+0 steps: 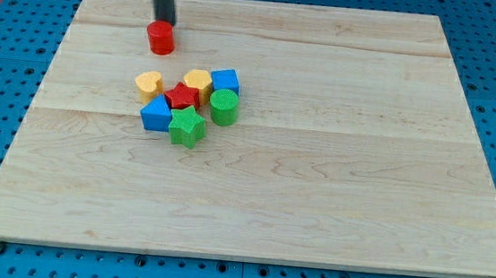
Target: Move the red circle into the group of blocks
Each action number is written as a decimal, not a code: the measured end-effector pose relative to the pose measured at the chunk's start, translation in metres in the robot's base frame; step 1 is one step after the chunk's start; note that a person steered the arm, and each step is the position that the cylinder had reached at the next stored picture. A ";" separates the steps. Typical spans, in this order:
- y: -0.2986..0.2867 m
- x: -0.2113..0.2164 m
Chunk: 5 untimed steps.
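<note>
Blue pegboard (2, 63) with lots of little holes lies all around a pale wooden board (316, 181), and you see the wooden board fill most of the view.

Look near the view's top, a bit left of the middle. You see my tip (165, 22), the low end of a straight dark rod that comes down from the top edge. You cannot talk about fingers spread or pressed, because the rod has none. It is just one plain stick. My tip sits right behind the red circle (160, 38), on the side toward the view's top, and it looks like it touches the block, though you cannot be fully sure.

The red circle stands alone. It is close to the group of blocks but not touching any of them. You find the group just below it, toward the view's bottom and a little to the right.

In the group, the yellow heart (148, 83) is the nearest one to the red circle. Next to it sits a red star (180, 97), and behind that a second yellow block (197, 81). A blue cube (225, 82) is on the group's right side, with a green circle (224, 106) in front of it. Another blue block (156, 113) sits at the front left, and a green star (187, 127) sits at the very front. These blocks all huddle tight together
</note>
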<state>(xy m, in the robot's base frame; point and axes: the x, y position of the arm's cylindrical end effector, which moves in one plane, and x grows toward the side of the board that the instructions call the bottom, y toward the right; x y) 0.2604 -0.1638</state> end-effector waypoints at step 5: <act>0.034 0.064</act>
